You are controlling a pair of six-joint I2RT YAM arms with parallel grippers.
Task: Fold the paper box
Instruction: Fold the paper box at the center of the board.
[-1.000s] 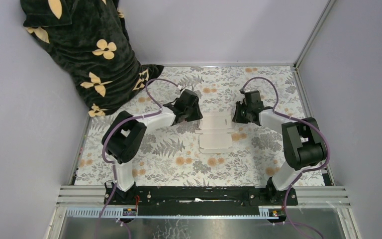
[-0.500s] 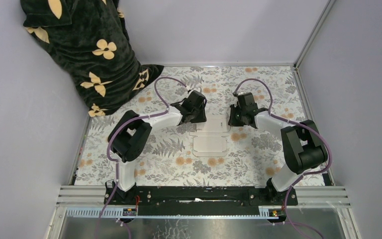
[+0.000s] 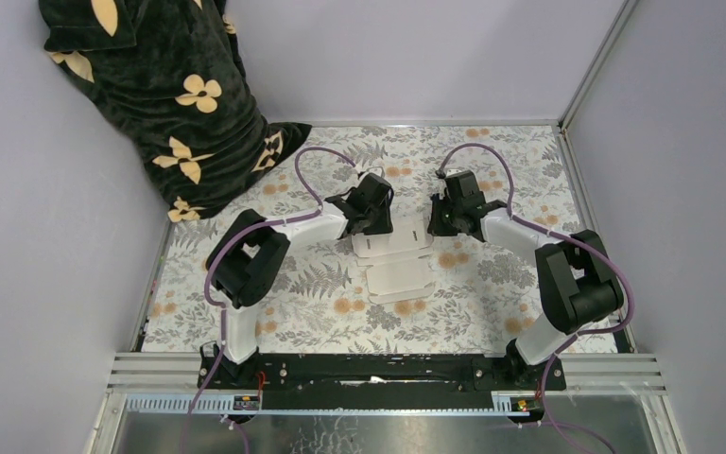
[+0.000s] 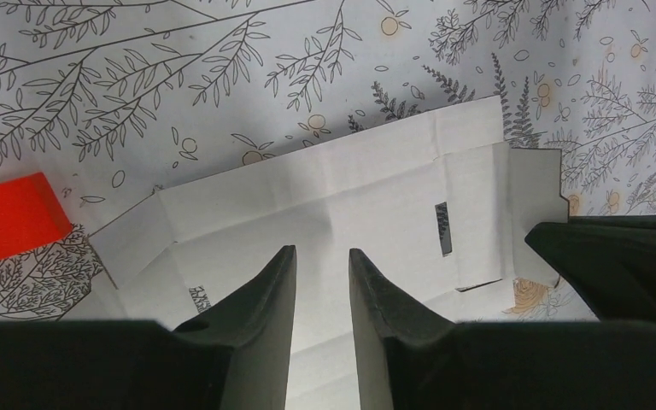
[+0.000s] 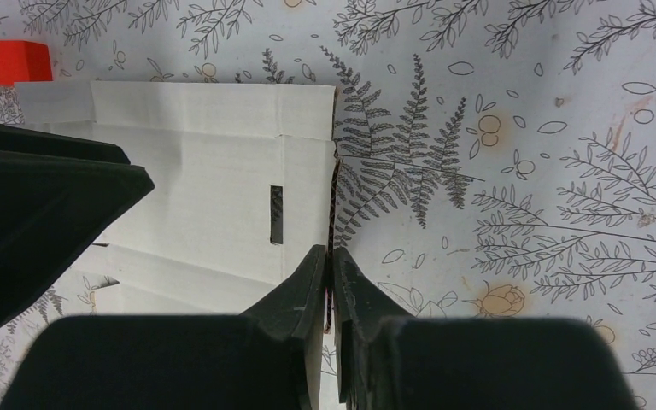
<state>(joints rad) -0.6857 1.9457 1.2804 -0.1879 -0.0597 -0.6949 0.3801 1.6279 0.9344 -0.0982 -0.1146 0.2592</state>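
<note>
I see the paper box (image 3: 399,255) as a flat, creased white cardboard sheet with a slot and flaps, lying mid-frame on the fern-printed worktop (image 3: 492,161), my left fingers (image 4: 260,299) poised partly open and empty over its left side, my right fingers (image 5: 303,290) nearly closed, pinching its thin right edge.

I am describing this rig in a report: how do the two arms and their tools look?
The left arm and right arm have white links and bulky black joints. A purple cable loops along each. The left tool and right tool are black, with two tapered wedge-shaped fingers.
</note>
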